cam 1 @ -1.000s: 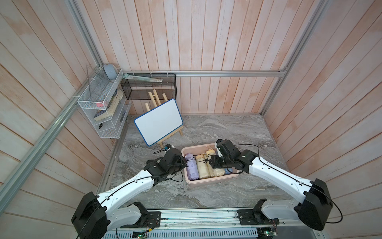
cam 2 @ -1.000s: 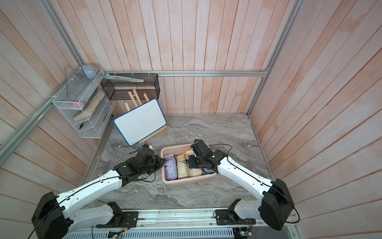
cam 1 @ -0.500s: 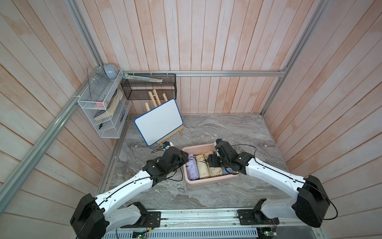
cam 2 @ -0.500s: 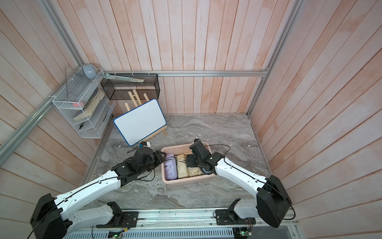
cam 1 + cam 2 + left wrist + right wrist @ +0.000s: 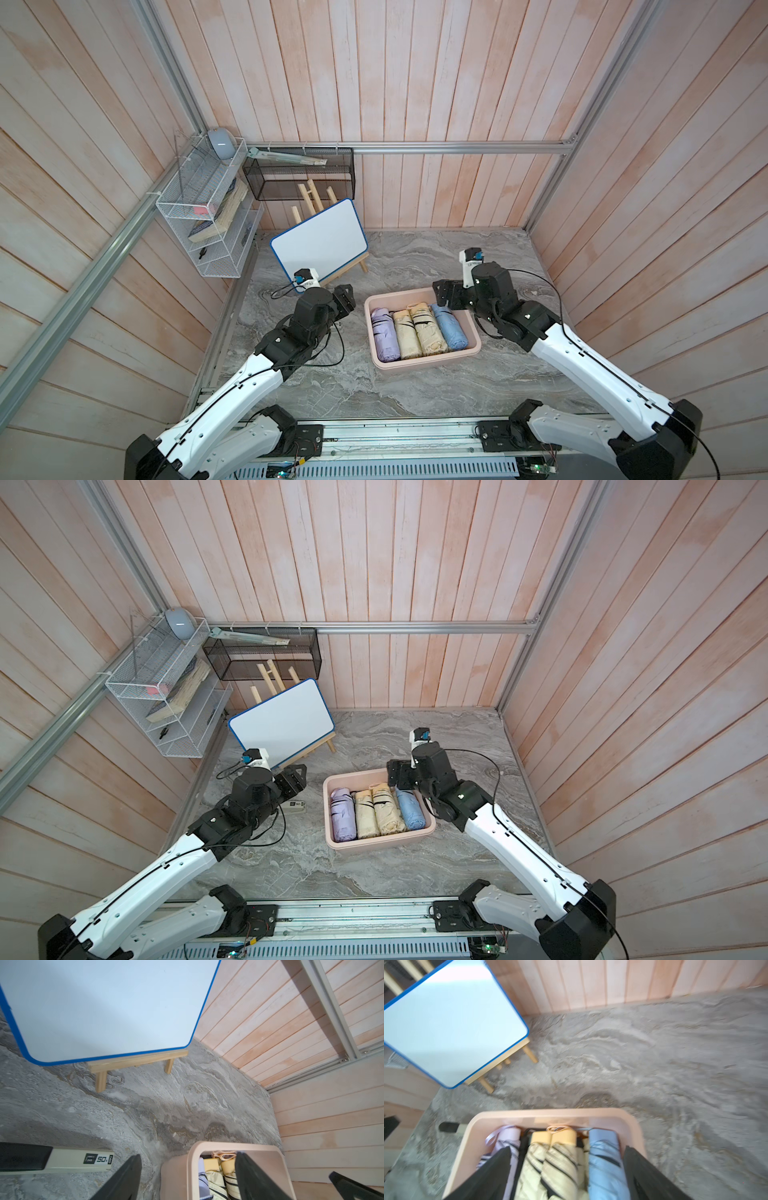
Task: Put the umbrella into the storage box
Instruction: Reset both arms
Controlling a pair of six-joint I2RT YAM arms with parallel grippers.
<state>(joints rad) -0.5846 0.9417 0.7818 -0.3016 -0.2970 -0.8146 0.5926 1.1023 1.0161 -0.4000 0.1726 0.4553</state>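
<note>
Four folded umbrellas (image 5: 428, 332) lie side by side in the pink box (image 5: 428, 361), filling its width: a lilac one (image 5: 384, 338) on the left, two cream striped ones in the middle and a blue one (image 5: 452, 330) on the right. All four lie lengthwise, handle ends toward the back wall. The box sits on the grey marbled counter (image 5: 415, 257).

We see the right hand (image 5: 442, 296) raised over the box's far right corner, just above the blue umbrella's handle end. Its wrist view is blurred, but there the fingers (image 5: 496, 1169) stand wide apart with the row of umbrellas below and between them, gripping nothing.

The left hand (image 5: 347, 296) hangs left of the box and apart from it, over bare counter. Its fingers (image 5: 126, 1176) are also spread and empty, and the box's near corner (image 5: 178, 1167) shows between them in its wrist view.

A cream bar with a black end (image 5: 297, 806) lies on the counter between the left arm and the box. Behind the left hand a whiteboard (image 5: 319, 239) leans on a wooden easel (image 5: 309, 195). A white wire rack (image 5: 208, 224) and a black mesh basket (image 5: 299, 178) hang in the back left corner.
</note>
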